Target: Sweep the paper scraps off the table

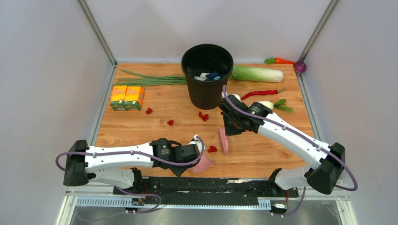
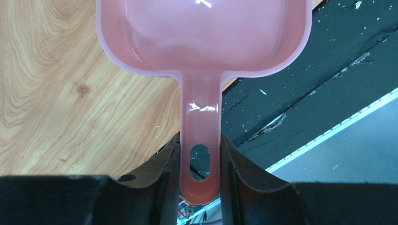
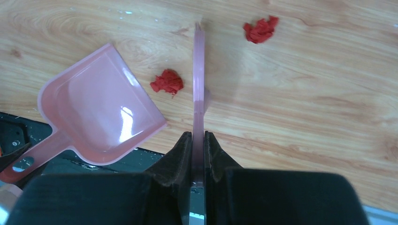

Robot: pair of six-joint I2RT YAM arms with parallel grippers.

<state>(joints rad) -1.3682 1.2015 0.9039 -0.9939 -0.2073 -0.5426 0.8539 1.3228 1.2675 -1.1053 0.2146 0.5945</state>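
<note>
Red paper scraps lie on the wooden table: one near the front, a pair before the bin, two more to the left. My left gripper is shut on the handle of a pink dustpan at the table's front edge. My right gripper is shut on a thin pink brush, held edge-on to the wrist camera. One scrap lies between brush and dustpan; another lies beyond the brush.
A black bin holding white and blue bits stands at the middle back. Green onions and orange cartons are at the left. A cabbage, a red chili, a carrot and a purple ball are at the right.
</note>
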